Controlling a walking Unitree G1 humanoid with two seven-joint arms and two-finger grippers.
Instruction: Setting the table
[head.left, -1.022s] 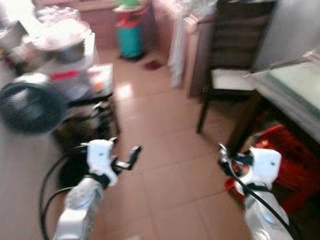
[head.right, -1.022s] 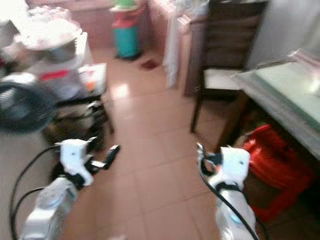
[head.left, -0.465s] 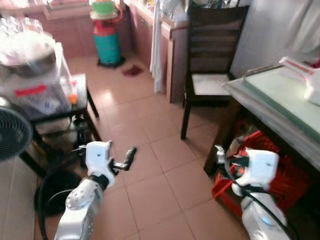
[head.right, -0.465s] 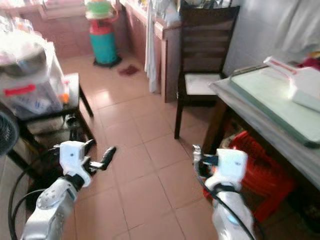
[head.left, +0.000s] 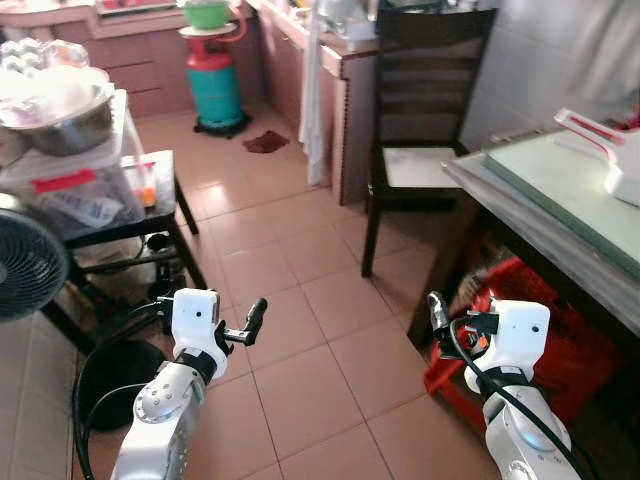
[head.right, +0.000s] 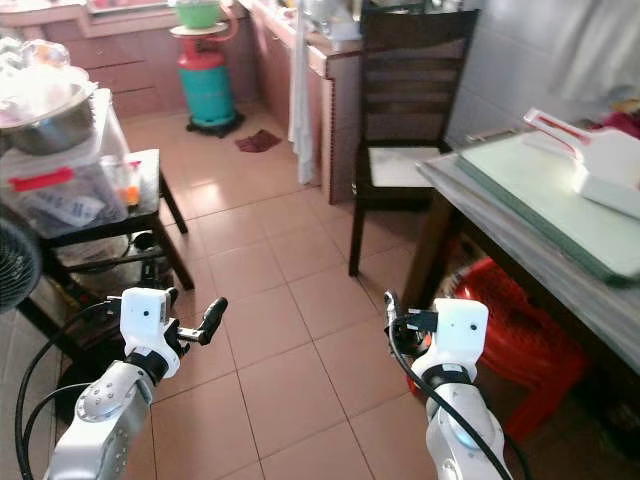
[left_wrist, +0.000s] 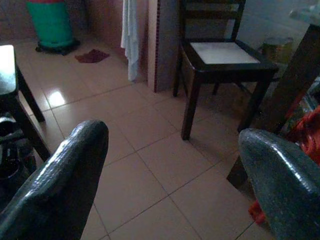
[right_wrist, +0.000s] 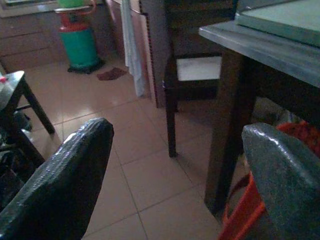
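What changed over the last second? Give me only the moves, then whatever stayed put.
The camera swung toward the robot's right: the table and the white dustpan on it came into fuller view, the fan slid to the left edge, and the blur cleared. Nothing was taken hold of or let go. The left hand and right hand stayed raised, open and empty, and the chair kept its place.

Left gripper (left_wrist: 172, 165) empty, fingers (left_wrist: 60, 185) spread wide above tiled floor (left_wrist: 135, 175).
Between the fingers stands a dark wooden chair (left_wrist: 220, 60) with a pale seat. A white cloth (left_wrist: 131, 35) hangs beside a cabinet (left_wrist: 162, 40). A green cylinder (left_wrist: 50, 22) and a dark red rag (left_wrist: 91, 56) lie farther off; something red (left_wrist: 307, 135) sits beside a table leg (left_wrist: 280, 105).
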